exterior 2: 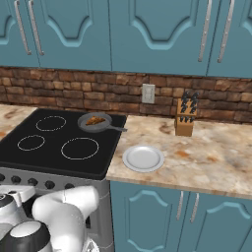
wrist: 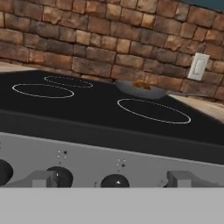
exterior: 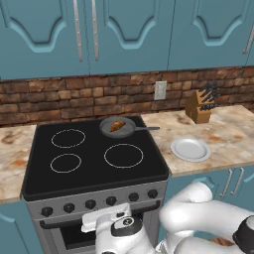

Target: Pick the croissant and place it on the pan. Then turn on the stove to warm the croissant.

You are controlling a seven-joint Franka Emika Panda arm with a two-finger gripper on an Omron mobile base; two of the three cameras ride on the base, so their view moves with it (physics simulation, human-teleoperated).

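Nearest the onlooker, the arm is folded low in front of the stove [exterior: 94, 163], its hand level with the grey front panel. The gripper [wrist: 113, 180] faces the row of dark knobs [wrist: 114, 180], its two fingers [wrist: 41, 178] spread wide apart and holding nothing; one knob sits between them, another just behind the left fingertip. No finger is seen touching a knob.

Above the panel lies the black glass top with its white ring burners. The pan [exterior: 118, 127] stands on the back right burner, handle pointing right toward the counter [exterior 2: 197, 157]. The croissant [exterior: 117, 126] lies inside the pan, so the placing step looks finished and the step in hand appears to be turning on the heat.

Beyond and to the right, a white plate [exterior 2: 143, 158] rests bare on the counter, a knife block [exterior 2: 186, 119] stands near the brick wall, and an outlet [exterior 2: 147, 93] is set in the bricks.

To do this step well, first make sure which knob governs the back right burner; the small marks above the knobs are too blurred to read. Then centre the fingers on that knob, move in square to the panel, close firmly, and rotate without slipping off its rounded face.
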